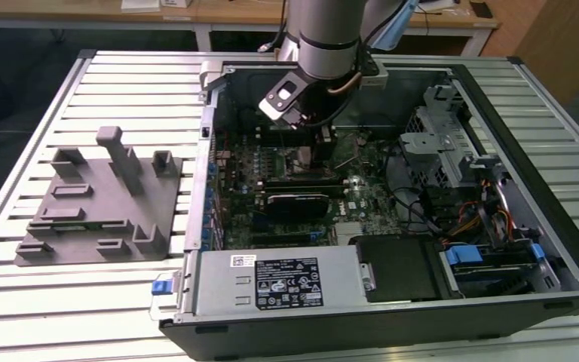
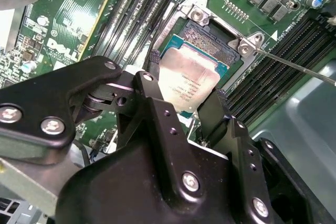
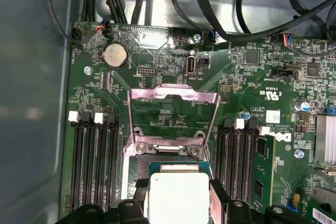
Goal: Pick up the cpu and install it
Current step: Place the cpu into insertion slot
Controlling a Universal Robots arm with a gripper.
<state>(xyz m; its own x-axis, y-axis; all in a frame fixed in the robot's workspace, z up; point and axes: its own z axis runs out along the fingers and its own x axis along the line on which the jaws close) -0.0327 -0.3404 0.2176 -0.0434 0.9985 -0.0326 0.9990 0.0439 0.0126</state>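
Observation:
The cpu (image 2: 190,81), a small square chip with a pale silver top and a green rim, sits between my gripper's two black fingers in both wrist views. My gripper (image 2: 185,88) is shut on the cpu (image 3: 178,199), one finger against each of two opposite edges. The chip hangs tilted just over the open socket (image 2: 210,39) on the green motherboard (image 3: 252,87). The socket's metal load plate (image 3: 173,109) stands swung open beyond it. In the exterior view my gripper (image 1: 307,134) reaches down into the open computer case, at the far part of the motherboard (image 1: 375,197).
Dark memory slots (image 3: 94,161) flank the socket on both sides, and a thin metal lever (image 2: 294,65) sticks out beside it. Black cables (image 3: 210,9) hang along the case wall. A grey moulded fixture (image 1: 99,200) lies on the slatted table at the exterior view's left. The power supply (image 1: 280,283) fills the near case edge.

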